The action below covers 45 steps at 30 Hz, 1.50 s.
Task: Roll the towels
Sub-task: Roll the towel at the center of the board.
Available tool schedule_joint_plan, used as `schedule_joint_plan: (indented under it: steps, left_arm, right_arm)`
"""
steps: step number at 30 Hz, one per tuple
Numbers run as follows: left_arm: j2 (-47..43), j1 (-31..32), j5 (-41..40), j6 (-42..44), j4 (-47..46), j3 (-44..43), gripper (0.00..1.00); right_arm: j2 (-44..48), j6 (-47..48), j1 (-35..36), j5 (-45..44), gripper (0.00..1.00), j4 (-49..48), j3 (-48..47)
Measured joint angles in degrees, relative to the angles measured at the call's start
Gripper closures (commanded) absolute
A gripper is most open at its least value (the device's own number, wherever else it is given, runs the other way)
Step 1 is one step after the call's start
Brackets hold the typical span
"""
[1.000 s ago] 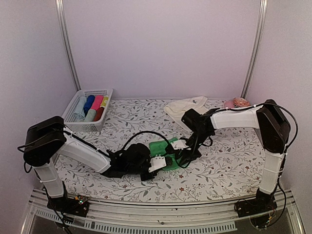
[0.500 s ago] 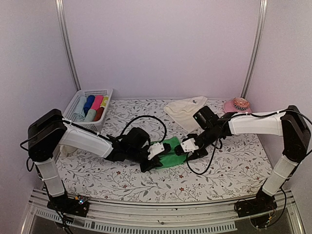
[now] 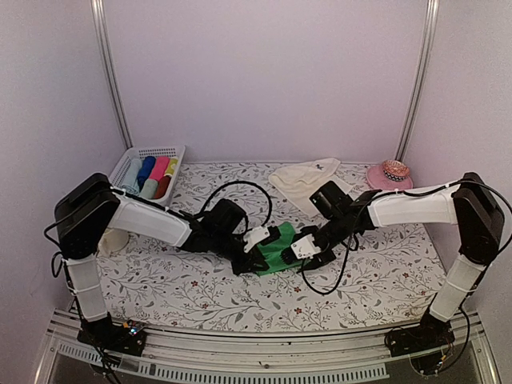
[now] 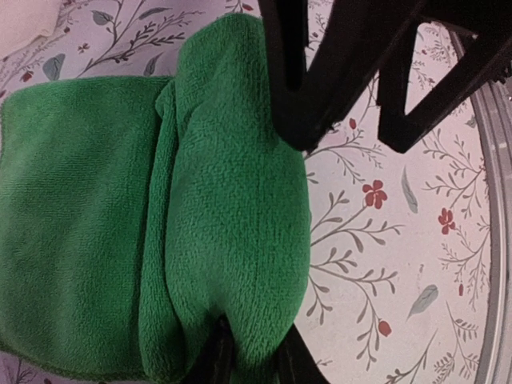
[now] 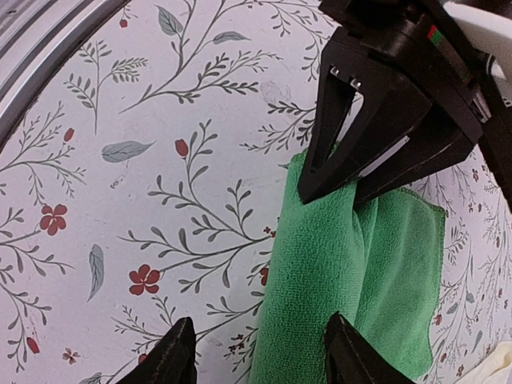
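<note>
The green towel [image 3: 282, 248] lies mid-table, its near edge rolled into a thick fold [image 4: 240, 208] with flat cloth left beyond it [image 5: 400, 264]. My left gripper [image 3: 256, 258] is shut on the left end of that roll, its fingertips [image 4: 218, 352] pinching the cloth. My right gripper [image 3: 304, 250] is open at the roll's right end; one finger [image 5: 178, 356] is over bare table and the other over the cloth. The cream-white towel [image 3: 308, 178] lies crumpled and flat at the back.
A white basket [image 3: 128, 196] with several coloured rolls stands at the back left. A pink dish [image 3: 390, 173] sits at the back right. The table's metal front edge [image 4: 500, 160] runs well in front of the roll.
My left gripper has moved away from the front edge with the towel's rolled edge. My right gripper has risen a little, and its jaws have opened wider at the roll's right end.
</note>
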<state>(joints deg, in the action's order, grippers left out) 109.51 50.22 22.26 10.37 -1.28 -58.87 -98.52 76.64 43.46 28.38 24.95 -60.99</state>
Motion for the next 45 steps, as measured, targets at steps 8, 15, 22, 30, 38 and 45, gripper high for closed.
schedule_joint_plan:
  steps: [8, 15, 22, 30, 38, 45]
  left_arm:
    - [0.44, -1.77, 3.74, -1.16, 0.55, -0.35, 0.84]
    - [1.79, -2.82, 6.19, -1.84, 1.33, -1.49, 0.81]
    - [2.27, -3.58, 7.74, -2.08, 1.49, -1.84, 0.67]
    - [0.48, -4.72, 5.31, -2.16, 1.64, -0.57, 0.39]
    - [-9.81, -6.03, -3.02, -1.64, 0.98, 8.13, 0.35]
    - [-19.41, -0.52, -14.36, 1.9, -9.46, 18.86, 0.33]
  right_arm:
    - [-2.12, -0.98, 0.15, -2.36, 0.46, -2.16, 0.0]
    - [-4.59, -3.04, 0.44, -5.53, 0.46, -5.53, 0.0]
    - [-7.58, -5.46, 0.74, -8.74, 0.46, -9.18, -0.79]
    - [-10.36, -7.34, 0.76, -11.82, 0.56, -11.96, -2.67]
    - [-12.28, -8.68, 0.76, -12.33, 0.78, -9.31, -6.45]
    - [-14.05, -8.94, 0.68, -10.43, 0.78, -2.25, -11.21]
